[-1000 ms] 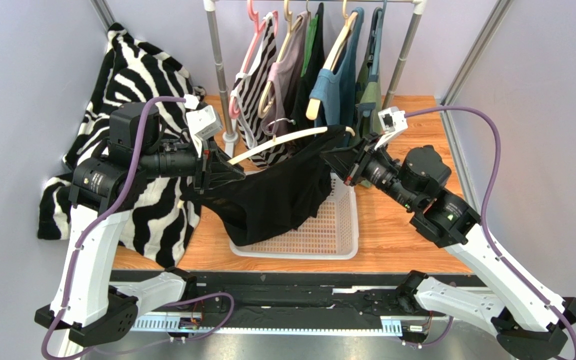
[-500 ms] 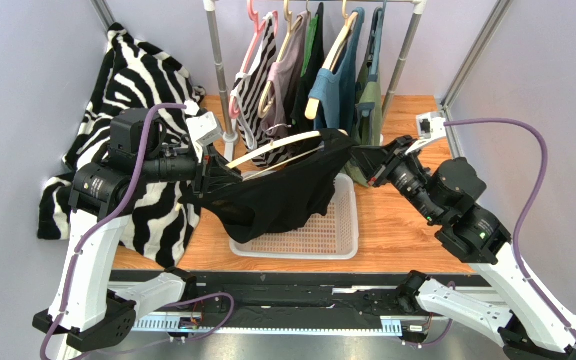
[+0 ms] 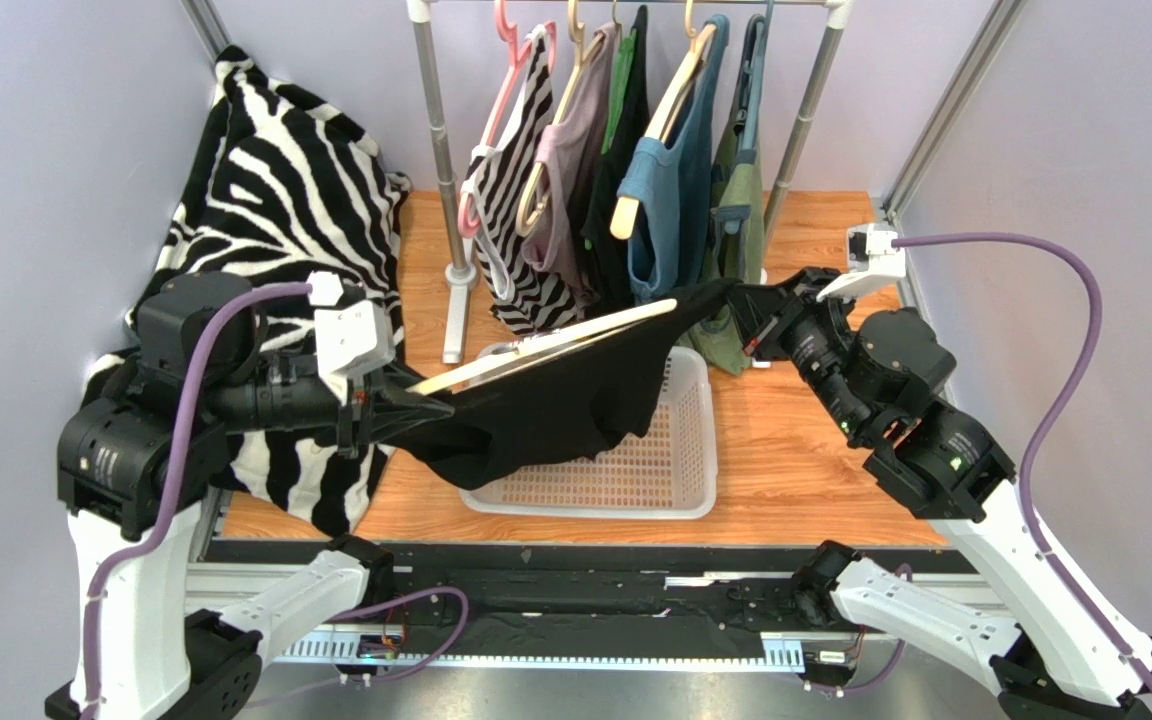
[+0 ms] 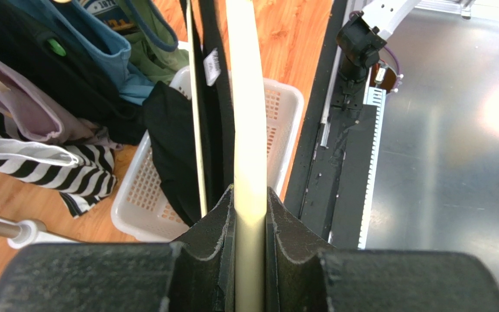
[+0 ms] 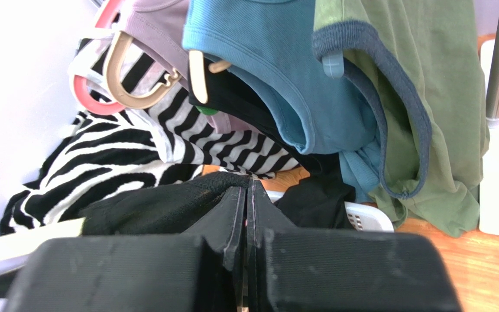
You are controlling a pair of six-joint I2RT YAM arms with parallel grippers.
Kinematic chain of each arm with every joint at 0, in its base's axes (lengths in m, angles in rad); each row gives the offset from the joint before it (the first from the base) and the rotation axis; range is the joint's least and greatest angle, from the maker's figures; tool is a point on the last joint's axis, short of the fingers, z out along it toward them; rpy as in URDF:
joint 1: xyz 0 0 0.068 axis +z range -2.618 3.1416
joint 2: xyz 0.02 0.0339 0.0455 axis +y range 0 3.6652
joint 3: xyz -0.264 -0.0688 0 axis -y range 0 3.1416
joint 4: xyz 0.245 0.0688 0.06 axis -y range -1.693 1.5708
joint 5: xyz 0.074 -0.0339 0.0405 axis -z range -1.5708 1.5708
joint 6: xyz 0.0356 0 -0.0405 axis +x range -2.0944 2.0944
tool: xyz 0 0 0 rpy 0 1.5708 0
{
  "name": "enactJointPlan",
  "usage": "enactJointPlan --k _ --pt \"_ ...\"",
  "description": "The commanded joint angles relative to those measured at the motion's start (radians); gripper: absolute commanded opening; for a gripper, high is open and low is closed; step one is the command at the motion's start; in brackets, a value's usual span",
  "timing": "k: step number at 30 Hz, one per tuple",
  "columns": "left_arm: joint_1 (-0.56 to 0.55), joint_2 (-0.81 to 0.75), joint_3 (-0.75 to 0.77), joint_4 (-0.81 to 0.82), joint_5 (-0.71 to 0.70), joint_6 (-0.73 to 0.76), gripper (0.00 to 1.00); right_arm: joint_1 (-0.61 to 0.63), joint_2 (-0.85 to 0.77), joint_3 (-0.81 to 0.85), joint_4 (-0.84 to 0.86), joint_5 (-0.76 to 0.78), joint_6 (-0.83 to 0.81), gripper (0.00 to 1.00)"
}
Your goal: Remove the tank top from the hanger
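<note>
A black tank top (image 3: 567, 405) hangs stretched over the white basket (image 3: 657, 488), draped from a cream hanger (image 3: 567, 339). My left gripper (image 3: 375, 408) is shut on the hanger's left end; the left wrist view shows the cream bar (image 4: 251, 130) clamped between the jaws. My right gripper (image 3: 740, 308) is shut on the tank top's right edge, and in the right wrist view the black fabric (image 5: 167, 205) runs into the closed jaws. The tank top is pulled taut between the two grippers.
A clothes rack (image 3: 440, 165) at the back holds several hung garments: striped, mauve, blue (image 3: 672, 180) and green. A zebra-print blanket (image 3: 282, 195) lies at the left. The wooden table (image 3: 823, 435) continues right of the basket.
My left arm has pulled back and slightly to the left with the hanger. My right gripper has moved to the right with the tank top's edge.
</note>
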State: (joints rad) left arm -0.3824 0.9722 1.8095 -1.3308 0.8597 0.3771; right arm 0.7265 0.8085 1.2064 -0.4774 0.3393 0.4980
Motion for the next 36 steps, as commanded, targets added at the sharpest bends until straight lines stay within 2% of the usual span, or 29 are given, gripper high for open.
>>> enactJointPlan --k 1,12,16,20,26,28,29,31,32,34,36 --pt "-0.003 -0.012 0.017 -0.062 0.038 0.069 0.0 -0.024 0.003 -0.007 0.007 0.06 0.01 0.0" --pt "-0.003 0.028 0.192 -0.091 -0.031 0.103 0.0 -0.111 -0.043 -0.149 -0.099 0.156 0.013 0.0" --pt "-0.003 0.034 0.229 -0.097 -0.07 0.112 0.0 -0.189 -0.08 -0.206 -0.113 0.106 0.039 0.0" --pt "-0.003 0.048 0.257 -0.084 -0.067 0.094 0.0 -0.199 -0.083 -0.229 -0.124 0.063 0.047 0.0" --pt "-0.003 0.094 0.234 -0.041 0.016 0.056 0.0 -0.199 -0.08 -0.229 -0.103 -0.038 0.024 0.0" --pt "-0.003 0.126 0.228 -0.03 0.047 0.049 0.0 -0.199 -0.072 -0.217 -0.079 -0.136 -0.009 0.0" --pt "-0.004 0.14 0.223 -0.028 0.056 0.046 0.0 -0.199 -0.072 -0.196 -0.076 -0.16 -0.044 0.03" --pt "-0.007 0.193 0.217 -0.022 0.056 0.048 0.0 -0.197 -0.075 -0.163 -0.084 -0.23 -0.082 0.15" --pt "-0.01 0.212 0.209 -0.018 0.047 0.04 0.0 -0.199 -0.078 -0.136 -0.092 -0.252 -0.122 0.36" --pt "-0.021 0.272 0.209 -0.015 0.029 0.039 0.0 -0.196 -0.092 -0.11 -0.105 -0.319 -0.168 0.55" --pt "-0.027 0.322 0.221 -0.034 0.022 0.049 0.0 -0.196 -0.11 -0.084 -0.127 -0.376 -0.243 0.59"
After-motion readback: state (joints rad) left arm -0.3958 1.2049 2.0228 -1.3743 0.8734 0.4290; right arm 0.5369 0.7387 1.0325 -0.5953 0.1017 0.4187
